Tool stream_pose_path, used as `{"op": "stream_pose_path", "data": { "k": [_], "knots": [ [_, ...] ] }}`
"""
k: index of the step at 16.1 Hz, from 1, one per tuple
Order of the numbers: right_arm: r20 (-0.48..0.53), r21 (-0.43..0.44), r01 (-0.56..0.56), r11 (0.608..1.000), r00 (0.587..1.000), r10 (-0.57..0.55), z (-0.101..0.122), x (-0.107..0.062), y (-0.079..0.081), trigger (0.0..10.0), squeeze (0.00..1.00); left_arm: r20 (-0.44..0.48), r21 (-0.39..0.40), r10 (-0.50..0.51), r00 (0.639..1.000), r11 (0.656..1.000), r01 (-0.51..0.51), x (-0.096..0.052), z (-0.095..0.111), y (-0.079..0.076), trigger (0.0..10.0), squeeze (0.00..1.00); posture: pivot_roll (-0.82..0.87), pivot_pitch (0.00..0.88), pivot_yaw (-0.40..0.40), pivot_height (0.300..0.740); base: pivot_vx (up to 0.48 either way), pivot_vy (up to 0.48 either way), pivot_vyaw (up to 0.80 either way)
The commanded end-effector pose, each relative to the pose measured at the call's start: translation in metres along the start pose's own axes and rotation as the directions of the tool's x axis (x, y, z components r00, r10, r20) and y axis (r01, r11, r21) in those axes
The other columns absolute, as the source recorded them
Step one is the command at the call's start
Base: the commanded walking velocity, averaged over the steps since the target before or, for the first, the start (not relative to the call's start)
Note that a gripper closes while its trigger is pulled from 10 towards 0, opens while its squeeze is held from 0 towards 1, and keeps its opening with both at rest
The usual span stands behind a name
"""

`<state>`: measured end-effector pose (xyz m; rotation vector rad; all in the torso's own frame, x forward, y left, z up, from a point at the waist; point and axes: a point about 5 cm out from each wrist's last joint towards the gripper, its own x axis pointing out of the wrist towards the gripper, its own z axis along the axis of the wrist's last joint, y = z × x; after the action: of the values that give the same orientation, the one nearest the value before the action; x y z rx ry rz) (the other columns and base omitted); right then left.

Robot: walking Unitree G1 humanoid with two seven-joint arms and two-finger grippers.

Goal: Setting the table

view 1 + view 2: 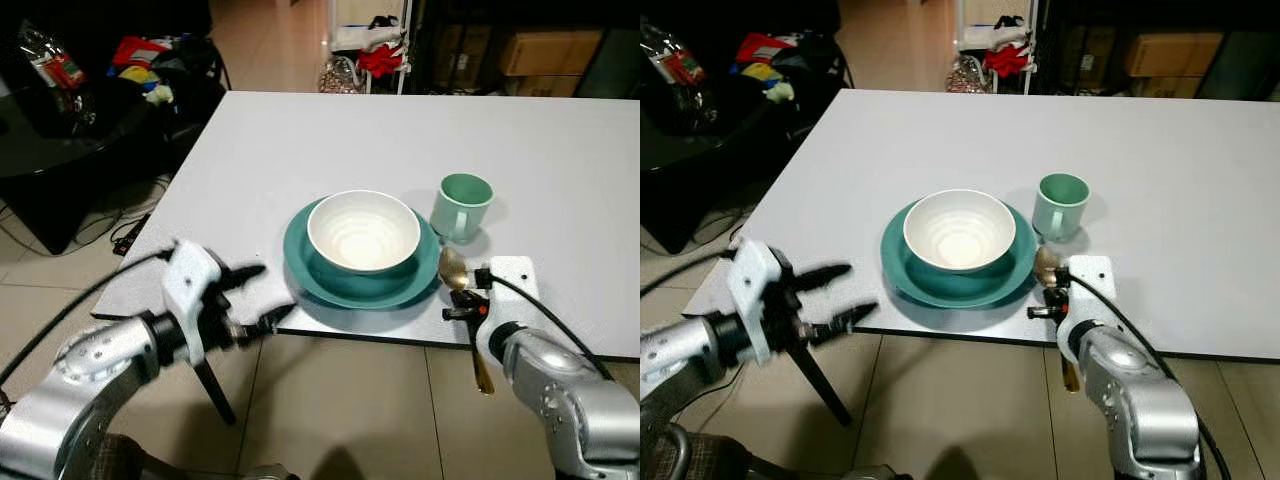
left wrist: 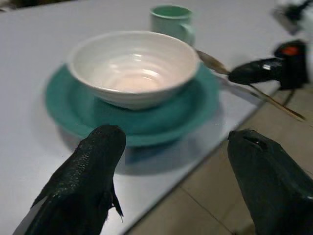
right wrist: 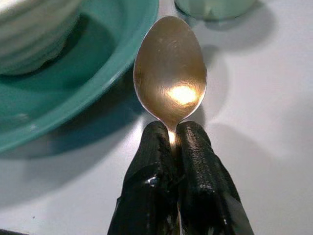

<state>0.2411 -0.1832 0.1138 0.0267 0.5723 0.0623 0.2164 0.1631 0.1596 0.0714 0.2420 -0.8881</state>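
Left end effector (image 1: 262,296) hovers just off the worktop's near edge, toward its near-left corner, fingers spread wide, nothing held. White worktop (image 1: 300,150). Teal plate (image 1: 300,262) sits close to the near edge, white bowl (image 1: 363,232) on it. Mint green mug (image 1: 461,207) stands just behind and right of the plate, apart from it. Right end effector (image 3: 172,147) pinched tight on the gold spoon (image 3: 170,68) at its neck, spoon bowl over the worktop beside the plate's right rim, handle sticking out past the near edge.
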Motion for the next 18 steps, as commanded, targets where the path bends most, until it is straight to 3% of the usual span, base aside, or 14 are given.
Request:
{"op": "stream_pose_path", "data": {
  "k": [1, 3, 8, 18],
  "knots": [
    [-0.022, 0.020, -0.004, 1.000, 1.000, 0.005, -0.001, 0.002, -0.001, 10.0, 0.00, -0.027, 0.011, -0.028, 0.999, 1.000, 0.028, 0.000, -0.001, -0.004, 10.0, 0.00, 0.10, 0.000, 0.048, 0.740, 0.000, 0.000, 0.00],
    [-0.065, 0.035, -0.006, 0.999, 0.998, 0.008, -0.005, 0.007, -0.003, 10.0, 0.00, -0.051, 0.013, -0.049, 0.998, 0.999, 0.049, 0.002, -0.003, -0.008, 10.0, 0.00, 0.10, 0.000, 0.045, 0.740, 0.000, 0.000, 0.00],
    [-0.061, 0.064, 0.017, 0.998, 0.998, -0.013, 0.004, 0.013, -0.013, 10.0, 0.00, -0.053, 0.017, -0.047, 0.997, 0.999, 0.048, 0.004, -0.002, -0.008, 10.0, 0.00, 0.10, 0.000, 0.046, 0.740, 0.000, 0.000, 0.00],
    [-0.051, 0.038, -0.025, 0.999, 0.998, 0.027, 0.034, 0.068, -0.035, 10.0, 0.00, -0.062, 0.013, -0.061, 0.996, 0.998, 0.062, 0.006, -0.001, -0.007, 10.0, 0.00, 0.10, 0.000, 0.068, 0.740, 0.000, 0.000, 0.00]
  ]
}}
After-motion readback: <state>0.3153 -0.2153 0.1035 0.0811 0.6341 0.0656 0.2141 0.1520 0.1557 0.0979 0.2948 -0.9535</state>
